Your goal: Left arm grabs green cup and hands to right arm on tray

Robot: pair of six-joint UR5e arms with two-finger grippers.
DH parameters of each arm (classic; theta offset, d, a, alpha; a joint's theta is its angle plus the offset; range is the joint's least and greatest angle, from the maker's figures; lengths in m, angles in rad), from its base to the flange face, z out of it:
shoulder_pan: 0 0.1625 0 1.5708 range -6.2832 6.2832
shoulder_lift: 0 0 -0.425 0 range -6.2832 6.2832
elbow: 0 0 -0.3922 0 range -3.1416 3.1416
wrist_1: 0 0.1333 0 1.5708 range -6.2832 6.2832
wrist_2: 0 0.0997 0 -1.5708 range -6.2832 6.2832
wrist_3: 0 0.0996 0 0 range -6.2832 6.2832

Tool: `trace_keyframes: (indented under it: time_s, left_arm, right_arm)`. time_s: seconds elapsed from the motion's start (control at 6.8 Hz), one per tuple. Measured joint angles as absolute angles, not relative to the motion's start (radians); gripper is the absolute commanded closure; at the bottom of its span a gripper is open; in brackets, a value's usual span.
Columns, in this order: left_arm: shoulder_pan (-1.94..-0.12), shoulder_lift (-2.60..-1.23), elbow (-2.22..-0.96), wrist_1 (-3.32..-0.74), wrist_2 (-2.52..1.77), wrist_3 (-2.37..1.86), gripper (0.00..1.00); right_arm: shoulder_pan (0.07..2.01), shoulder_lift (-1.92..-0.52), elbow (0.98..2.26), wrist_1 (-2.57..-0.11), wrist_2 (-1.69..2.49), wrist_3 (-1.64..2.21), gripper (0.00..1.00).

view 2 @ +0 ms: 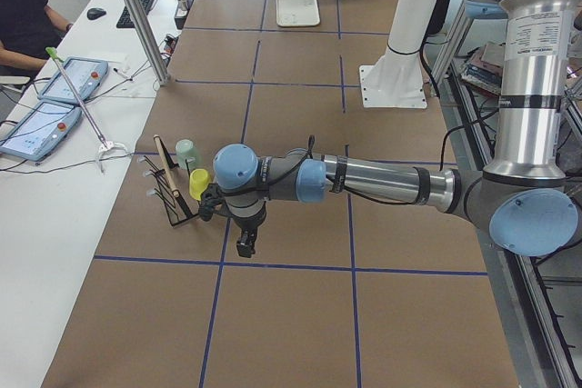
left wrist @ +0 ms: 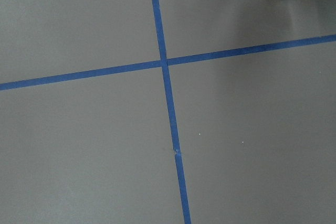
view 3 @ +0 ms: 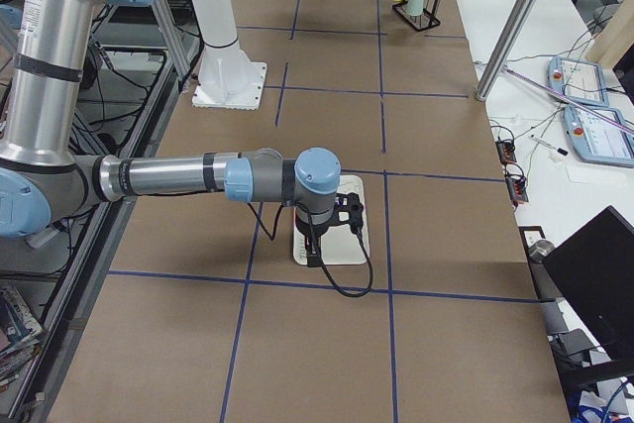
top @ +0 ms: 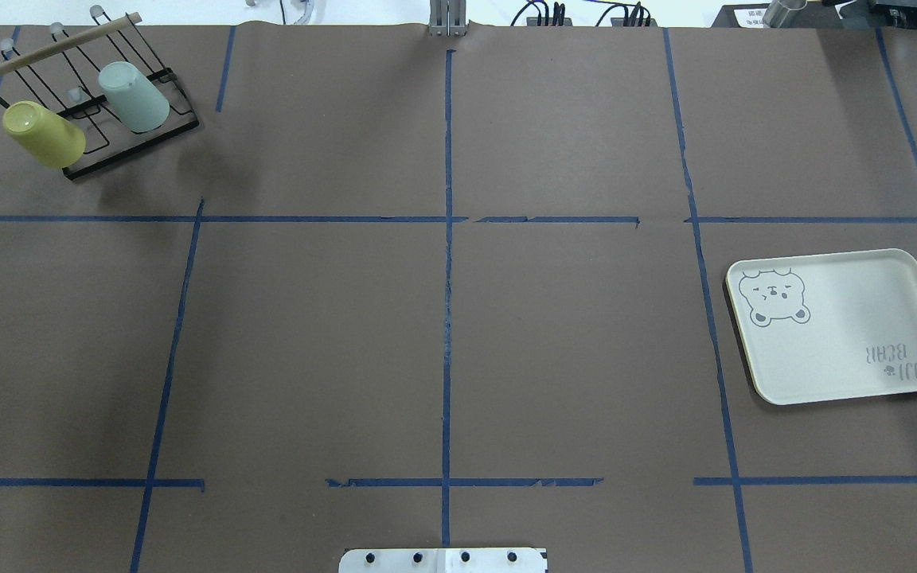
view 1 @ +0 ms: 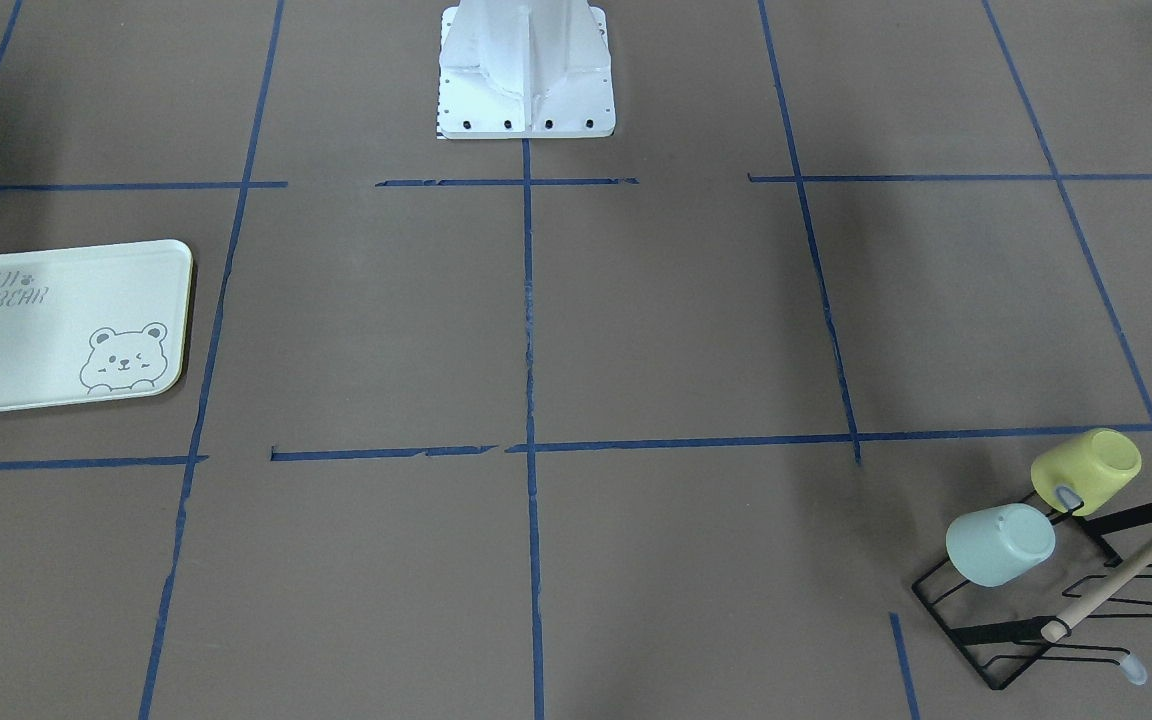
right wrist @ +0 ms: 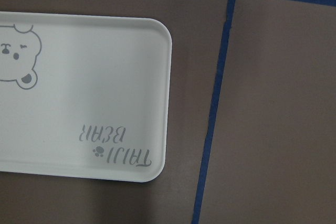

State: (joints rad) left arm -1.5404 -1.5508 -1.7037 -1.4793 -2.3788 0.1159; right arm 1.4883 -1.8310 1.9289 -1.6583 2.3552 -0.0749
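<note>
The left gripper hangs over the table near the rack, the right gripper over the tray — both stand fully open. The green cup sits upside down on the rack beside a yellow cup — well apart from the tray.

On my far left, the green cup sits upturned and tilted on a black wire rack with a wooden bar, and the yellow-green cup sits likewise just beside it, closer to the table's end. Well apart on my right, the tray lies flat on the brown, blue-taped table, with its bear drawing toward the centre. My white base plate shows at the near edge.
</note>
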Motion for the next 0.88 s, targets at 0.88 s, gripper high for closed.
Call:
trace_keyframes:
  time_s: [0.88]
  left_arm:
    - [-1.538, -1.545, -1.716, -1.489, -2.382, 0.114, 0.00]
  right_arm:
    - [1.487, -1.832, 1.926, -1.657, 2.358, -0.075, 0.00]
